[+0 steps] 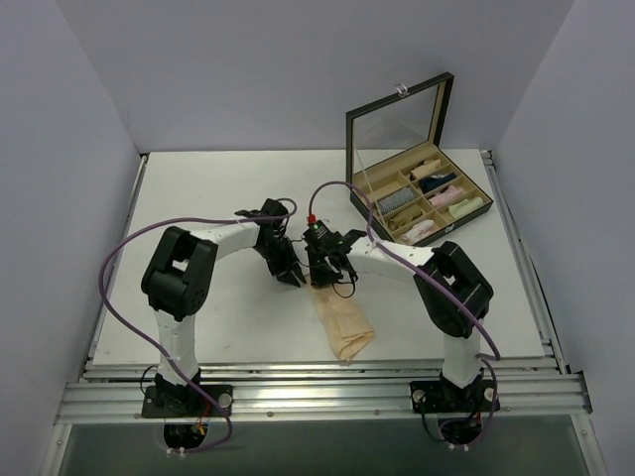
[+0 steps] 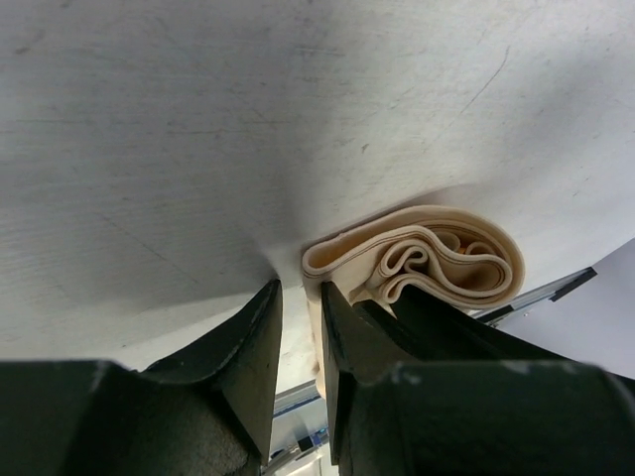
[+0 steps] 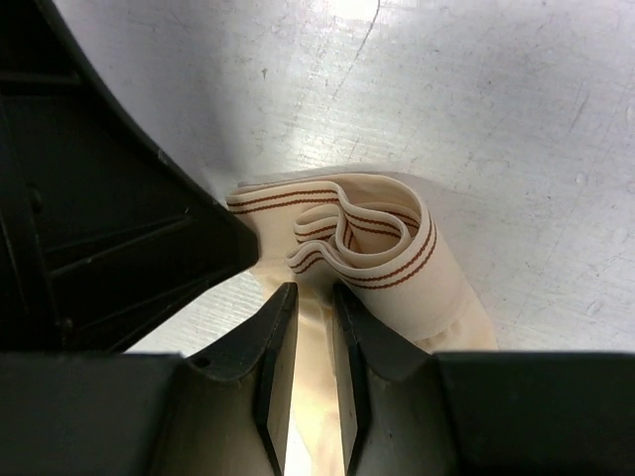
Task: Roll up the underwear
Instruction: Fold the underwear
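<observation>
Where the 2 arms meet on the table [image 1: 218,188], 1 underwear [image 1: 343,323] lies part-rolled, far end coiled; left gripper [image 2: 300,290] & right gripper [image 3: 315,290] both w/ jaws slightly apart at the coil, pinching nothing; 1 open box [image 1: 369,218] back right, approx 6 cloth rolls [image 1: 397,201] in its compartments

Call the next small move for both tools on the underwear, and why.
Probably: shut the left tool and right tool on the ends of the loose coil, then turn it a little toward the table's near edge. Only the far end of the underwear is coiled. The rest lies flat, and both tools' jaws stand slightly apart at the coil.
</observation>
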Controlling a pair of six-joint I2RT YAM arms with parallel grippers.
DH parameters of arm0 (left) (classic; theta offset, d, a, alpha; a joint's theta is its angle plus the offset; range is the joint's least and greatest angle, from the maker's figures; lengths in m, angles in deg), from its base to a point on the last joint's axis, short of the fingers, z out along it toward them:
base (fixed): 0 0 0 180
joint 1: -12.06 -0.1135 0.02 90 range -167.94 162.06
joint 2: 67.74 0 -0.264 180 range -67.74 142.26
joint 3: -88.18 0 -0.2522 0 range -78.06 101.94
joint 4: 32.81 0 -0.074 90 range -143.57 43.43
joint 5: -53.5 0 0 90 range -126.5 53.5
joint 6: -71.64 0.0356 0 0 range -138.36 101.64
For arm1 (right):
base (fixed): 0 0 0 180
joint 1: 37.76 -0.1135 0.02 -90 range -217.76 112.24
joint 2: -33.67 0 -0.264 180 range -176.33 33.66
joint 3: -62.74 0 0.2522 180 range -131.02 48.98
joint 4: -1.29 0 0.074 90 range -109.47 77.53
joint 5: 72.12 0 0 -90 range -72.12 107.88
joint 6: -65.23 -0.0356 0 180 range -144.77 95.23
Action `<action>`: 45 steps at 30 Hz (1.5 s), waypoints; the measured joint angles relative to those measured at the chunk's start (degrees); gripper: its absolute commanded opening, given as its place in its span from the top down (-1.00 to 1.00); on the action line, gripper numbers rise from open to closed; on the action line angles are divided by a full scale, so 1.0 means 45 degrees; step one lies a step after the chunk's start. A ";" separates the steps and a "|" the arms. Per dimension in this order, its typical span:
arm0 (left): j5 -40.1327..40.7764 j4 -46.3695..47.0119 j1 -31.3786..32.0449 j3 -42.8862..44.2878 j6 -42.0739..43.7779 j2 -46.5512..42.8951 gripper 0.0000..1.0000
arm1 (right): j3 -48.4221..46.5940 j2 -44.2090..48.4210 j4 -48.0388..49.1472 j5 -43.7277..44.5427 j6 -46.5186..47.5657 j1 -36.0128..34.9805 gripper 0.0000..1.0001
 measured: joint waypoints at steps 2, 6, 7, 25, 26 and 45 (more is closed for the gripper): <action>-0.0121 0.0165 -0.0087 -0.0223 -0.0063 -0.0097 0.38 | -0.0141 -0.0097 -0.0078 0.0185 0.0000 -0.0005 0.71; -0.0709 0.0801 -0.0233 -0.0563 -0.0243 -0.0117 0.37 | -0.0238 -0.0155 -0.0209 0.0529 -0.0010 -0.0087 0.74; -0.0860 0.0991 -0.0262 -0.0661 -0.0325 -0.0117 0.37 | -0.0238 -0.0155 -0.0228 0.0593 -0.0015 -0.0097 0.75; -0.2210 0.3789 -0.0369 -0.1753 -0.1141 -0.0063 0.95 | -0.0389 -0.0345 -0.0262 0.1705 0.0010 -0.0219 0.91; -0.2210 0.3832 -0.0379 -0.1753 -0.1151 -0.0063 0.95 | -0.0389 -0.0350 -0.0272 0.1778 0.0015 -0.0228 0.95; -0.2254 0.4478 -0.0384 -0.1841 -0.1200 -0.0019 0.95 | -0.0835 -0.0607 -0.0622 0.2191 0.0321 -0.0253 0.74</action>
